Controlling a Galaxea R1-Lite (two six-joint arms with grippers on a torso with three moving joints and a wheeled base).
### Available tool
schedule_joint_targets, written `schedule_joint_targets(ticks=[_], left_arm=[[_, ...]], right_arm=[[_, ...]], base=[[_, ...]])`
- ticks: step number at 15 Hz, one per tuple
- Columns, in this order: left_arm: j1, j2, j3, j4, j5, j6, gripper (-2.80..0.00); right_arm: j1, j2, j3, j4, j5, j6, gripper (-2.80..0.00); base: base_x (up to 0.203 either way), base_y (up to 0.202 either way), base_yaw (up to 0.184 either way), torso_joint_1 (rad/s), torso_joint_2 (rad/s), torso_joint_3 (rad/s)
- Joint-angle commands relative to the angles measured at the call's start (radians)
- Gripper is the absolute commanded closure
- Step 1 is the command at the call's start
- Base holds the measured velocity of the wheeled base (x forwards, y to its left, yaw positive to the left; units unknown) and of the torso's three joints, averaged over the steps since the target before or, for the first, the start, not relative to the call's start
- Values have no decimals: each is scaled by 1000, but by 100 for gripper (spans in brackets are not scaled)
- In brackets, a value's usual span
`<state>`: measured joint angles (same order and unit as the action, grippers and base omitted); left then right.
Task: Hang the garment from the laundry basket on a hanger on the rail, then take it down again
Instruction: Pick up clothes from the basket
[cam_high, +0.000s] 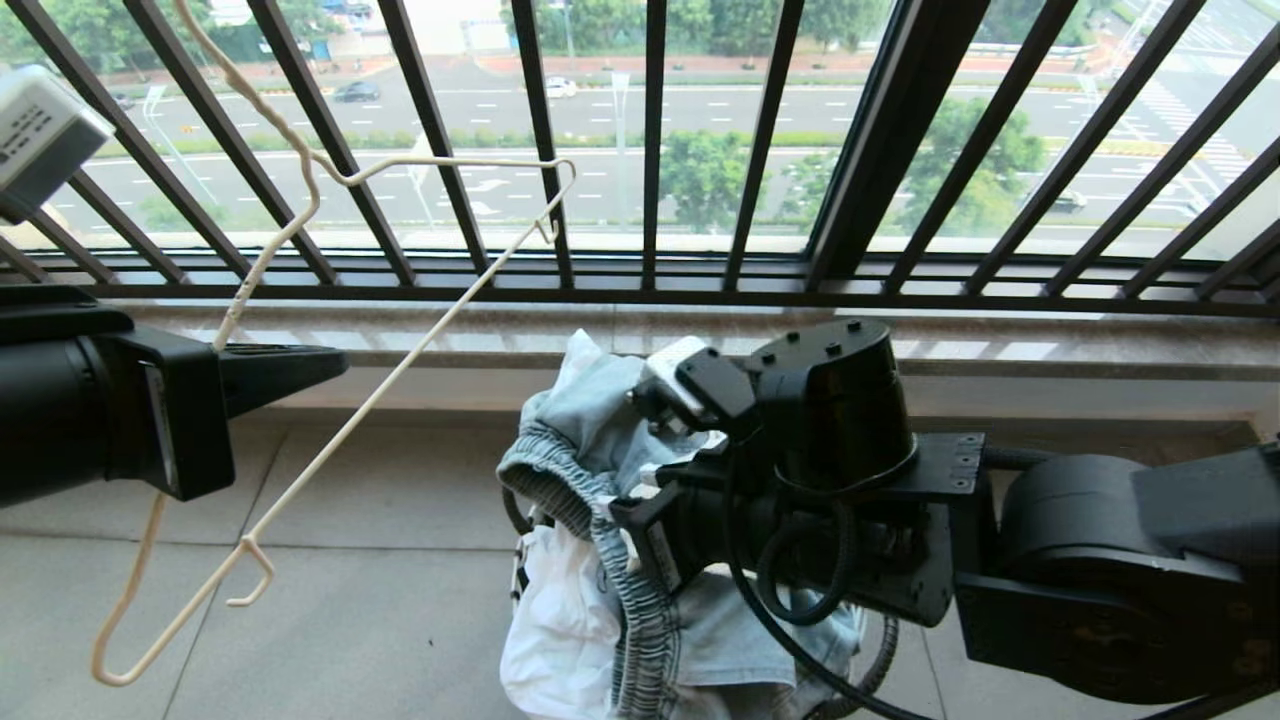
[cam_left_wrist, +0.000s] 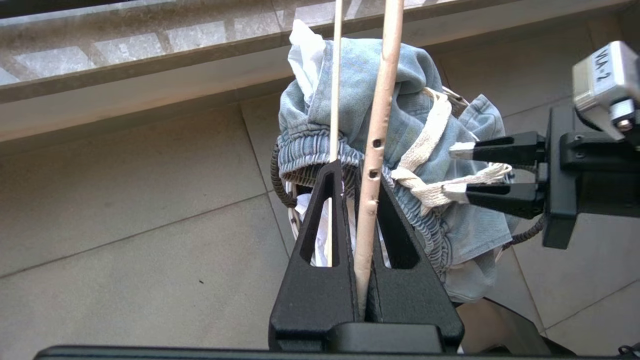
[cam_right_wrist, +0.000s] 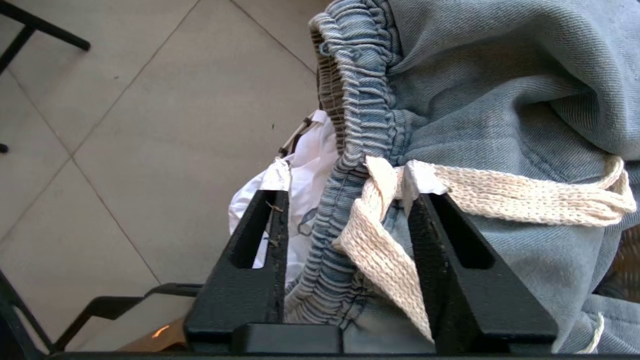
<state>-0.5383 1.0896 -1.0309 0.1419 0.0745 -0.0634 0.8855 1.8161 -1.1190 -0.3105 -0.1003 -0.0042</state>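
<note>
The left end effector (cam_left_wrist: 362, 210) is at the left of the head view, raised above the tiled floor (cam_high: 400, 620), with its fingers (cam_left_wrist: 320, 235) pinched tight on the hanger (cam_high: 330, 440). The wire runs between them in the left wrist view, chipped where the coating has worn through. The hanger hangs tilted, its long neck reaching up past the window railing (cam_high: 650, 150) and out of the top of the head view, its lower end looping down toward the floor. The shorts (cam_high: 590, 440) lie heaped in the basket (cam_high: 520, 575), which stands on the floor below the stone sill (cam_high: 1000, 350); the ribbed waistband and a white cloth spill over the basket's near side, hiding most of the rim. The right end effector (cam_right_wrist: 350, 220) reaches in from the right and is down at the heap. Its fingers (cam_right_wrist: 255, 260) stand partly apart, with the waistband and the knotted cream drawstring (cam_right_wrist: 500, 200) lying between them. The fabric is between the jaws but they are not pressed onto it, so nothing is gripped. The two end effectors are well apart, with only the right one at the heap.
</note>
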Motion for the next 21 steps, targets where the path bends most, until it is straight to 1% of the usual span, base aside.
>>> schedule_joint_targets(ticks=[1, 2, 4, 6, 8, 14, 17, 21], left_arm=[[7, -9, -3, 1, 1, -1, 0], [21, -19, -7, 1, 1, 0, 0], [39, -35, -20, 1, 1, 0, 0], [40, -42, -23, 2, 1, 1, 0], [40, -43, -23, 2, 1, 1, 0], [40, -57, -23, 2, 1, 2, 0], [40, -69, -25, 2, 1, 4, 0], [40, -79, -25, 2, -1, 5, 0]], right_arm=[[7, 82, -39, -6, -13, -38, -280], [7, 111, -63, -13, -27, -53, -280], [8, 159, -88, -95, -40, -81, -280], [11, 212, -108, -151, -51, -148, -280], [12, 262, -149, -185, -75, -182, -280], [22, 360, -237, -210, -94, -194, -280], [20, 419, -282, -226, -141, -242, -280], [4, 479, -377, -251, -194, -309, -280]], base=[[0, 0, 0, 0, 0, 0], [0, 0, 0, 0, 0, 0], [0, 0, 0, 0, 0, 0], [0, 0, 0, 0, 0, 0], [0, 0, 0, 0, 0, 0], [0, 0, 0, 0, 0, 0], [0, 0, 0, 0, 0, 0], [0, 0, 0, 0, 0, 0]])
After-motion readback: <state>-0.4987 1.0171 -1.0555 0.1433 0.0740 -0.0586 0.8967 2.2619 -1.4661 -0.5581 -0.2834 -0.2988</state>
